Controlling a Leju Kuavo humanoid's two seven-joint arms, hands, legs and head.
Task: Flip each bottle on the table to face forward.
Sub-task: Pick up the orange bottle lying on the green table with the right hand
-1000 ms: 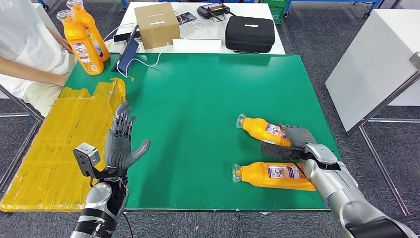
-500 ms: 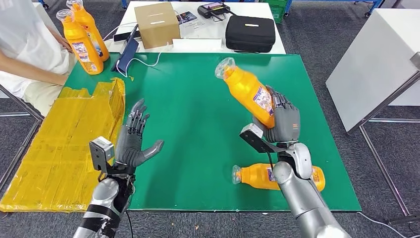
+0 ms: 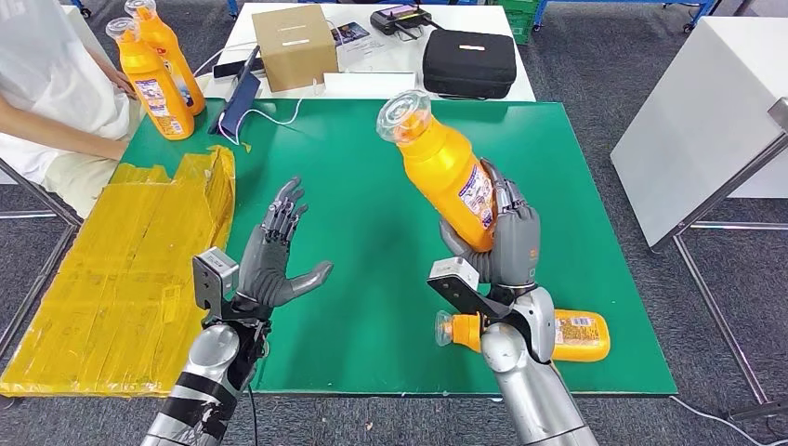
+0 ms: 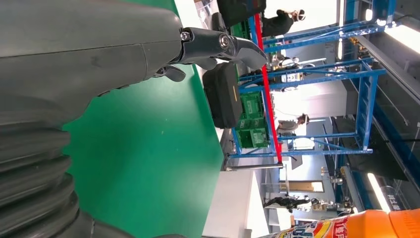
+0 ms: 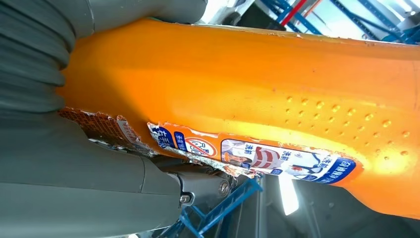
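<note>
Head view: right hand (image 3: 506, 243) grips an orange bottle (image 3: 446, 170) raised, tilted, above the green tabletop (image 3: 372, 186); second bottle (image 3: 571, 335) lies near; left hand (image 3: 274, 260) hovers, fingers spread, holding nothing.

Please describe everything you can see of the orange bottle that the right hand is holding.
The orange bottle looks like glossy plastic, with a clear cap at its top and a white and blue label whose edge is torn. The right hand grips its lower body and holds it in the air above the green table, tilted, cap up and leaning toward the robot's left. The right wrist view shows small raised dots on its side.
</note>
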